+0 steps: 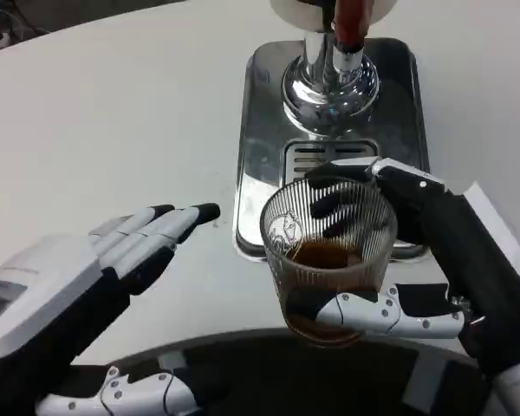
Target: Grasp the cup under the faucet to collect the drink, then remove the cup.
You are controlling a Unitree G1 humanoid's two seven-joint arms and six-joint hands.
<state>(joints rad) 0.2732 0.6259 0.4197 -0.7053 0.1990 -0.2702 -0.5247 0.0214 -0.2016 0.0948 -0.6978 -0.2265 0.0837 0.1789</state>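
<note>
Currently we list: ribbed glass cup [329,260] of brown drink, lower centre, grasped in our right hand [416,260], fingers wrapping both sides, below the chrome faucet [331,74] and drip tray [264,130]. Left hand [113,256], lower left, released, fingers extended.
</note>
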